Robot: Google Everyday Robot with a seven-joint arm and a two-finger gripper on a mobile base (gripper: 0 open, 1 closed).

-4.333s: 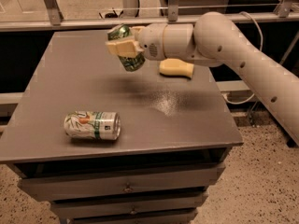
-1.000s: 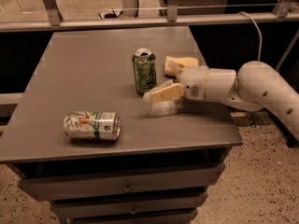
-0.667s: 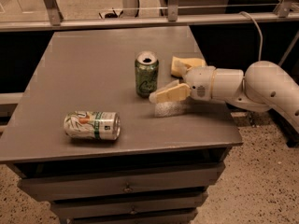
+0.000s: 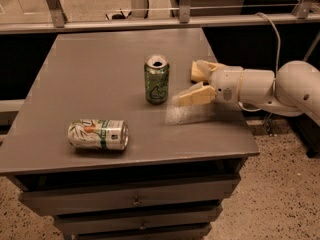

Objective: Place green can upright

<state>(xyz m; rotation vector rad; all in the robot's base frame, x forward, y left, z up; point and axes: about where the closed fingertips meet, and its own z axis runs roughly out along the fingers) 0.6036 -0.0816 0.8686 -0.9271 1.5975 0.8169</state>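
Small dark green metal drink can (image 4: 156, 79) with pale script lettering stands upright on the flat grey surface (image 4: 95, 64), roughly mid-surface and a little right of centre. Its silver top faces up with a dark opening showing; the script is too fine to read. The two-finger gripper (image 4: 188, 87) with tan pads sits just right of the can, low over the surface. The jaws are spread open and hold nothing, and there is a clear gap between the nearer pad and the can's side. The farther pad is partly hidden behind the white cylindrical wrist. The white robot arm (image 4: 295, 86) runs off the right edge, so its upper part and base are cut off. A pale dull patch (image 4: 192, 115) lies on the surface under the gripper; cannot tell whether it is a sheen or a mark. A mostly white can (image 4: 98, 134) with green leaf and orange markings lies on its side near the front left, well apart from the green can. Grey drawer fronts (image 4: 135, 200) below the surface, the lowest cut off by the bottom edge. A thin grey cable (image 4: 275, 34) loops behind the arm, its lower end hidden.
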